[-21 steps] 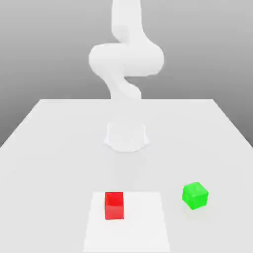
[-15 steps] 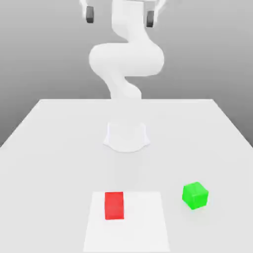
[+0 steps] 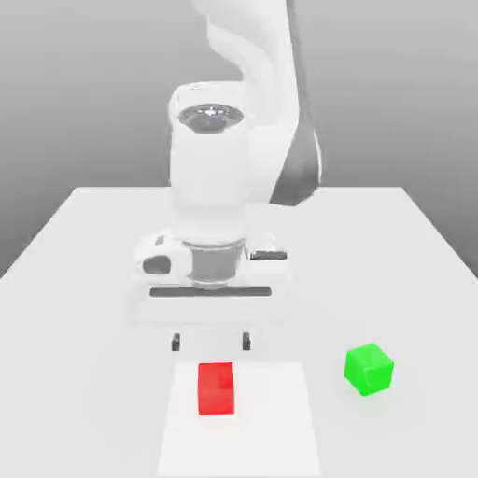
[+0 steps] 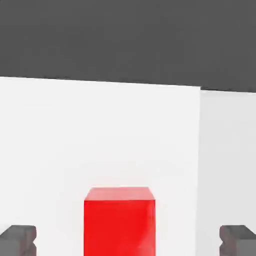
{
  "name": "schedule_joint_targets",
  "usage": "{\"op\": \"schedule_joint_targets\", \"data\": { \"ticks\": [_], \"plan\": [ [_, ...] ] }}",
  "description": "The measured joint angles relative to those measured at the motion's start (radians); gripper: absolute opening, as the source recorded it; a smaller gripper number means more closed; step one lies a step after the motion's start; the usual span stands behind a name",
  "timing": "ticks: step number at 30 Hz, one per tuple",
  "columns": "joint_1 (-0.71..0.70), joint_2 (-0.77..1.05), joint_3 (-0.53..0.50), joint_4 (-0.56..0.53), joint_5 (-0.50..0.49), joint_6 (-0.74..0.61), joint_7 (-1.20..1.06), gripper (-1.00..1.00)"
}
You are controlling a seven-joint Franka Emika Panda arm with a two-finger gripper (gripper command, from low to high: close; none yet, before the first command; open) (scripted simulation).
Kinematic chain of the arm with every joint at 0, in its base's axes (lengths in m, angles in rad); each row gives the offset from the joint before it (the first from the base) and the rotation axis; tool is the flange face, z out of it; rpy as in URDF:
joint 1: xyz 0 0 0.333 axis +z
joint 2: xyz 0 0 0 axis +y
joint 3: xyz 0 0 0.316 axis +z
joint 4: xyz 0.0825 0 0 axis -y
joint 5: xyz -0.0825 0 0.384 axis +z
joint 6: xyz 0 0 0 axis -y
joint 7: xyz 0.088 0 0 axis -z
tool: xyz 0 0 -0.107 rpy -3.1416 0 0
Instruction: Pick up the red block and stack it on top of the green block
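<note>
Right below the hand (image 3: pixel 210 342) sits the red block (image 3: pixel 216 388), parked on a slightly brighter square patch (image 3: pixel 271 420) of the worktop (image 3: pixel 84 280), just a bit forward of the fingertips and roughly centred between them. The hand is spread wide, both dark fingertips (image 3: pixel 175 343) well apart with nothing pinched between them, and it hangs above the block without touching it. The green block (image 3: pixel 369 369) is off to one side of the hand, toward the exterior view's right, sitting on the plain worktop clear of the patch and turned a little so a corner faces the camera. My guess on handling: the red block looks like a small rigid cube with plain smooth faces, so probably light and not going to squash, but those slick sides could slip if the grip is off-centre. I'd take it by two opposite vertical faces, about mid-height, with the fingers square to them. What's handy is how the two cameras split the job. From the exterior view you get the whole layout, both blocks, the arm (image 3: pixel 245 65) looming over, and how far the green one sits from the red. From the hand view the red block (image 4: pixel 119 221) is big and close, with a fingertip (image 4: pixel 19 239) poking in at either side, so you can judge that the cube lines up between them with room to spare.
</note>
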Motion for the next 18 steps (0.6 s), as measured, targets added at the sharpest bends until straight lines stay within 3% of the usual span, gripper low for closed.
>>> {"op": "schedule_joint_targets", "data": {
  "ticks": [4,5,12,18],
  "plan": [
    [-0.001,0.142,0.002,0.016,0.006,0.121,-0.005,0.0],
    [0.0,0.175,0.0,0.02,0.004,0.148,-0.005,-1.0],
    [-0.001,0.181,0.002,0.02,0.001,0.153,-0.001,-1.0],
    [-0.007,-0.007,0.007,-0.007,0.003,-0.008,-0.003,-1.0]
  ]
}}
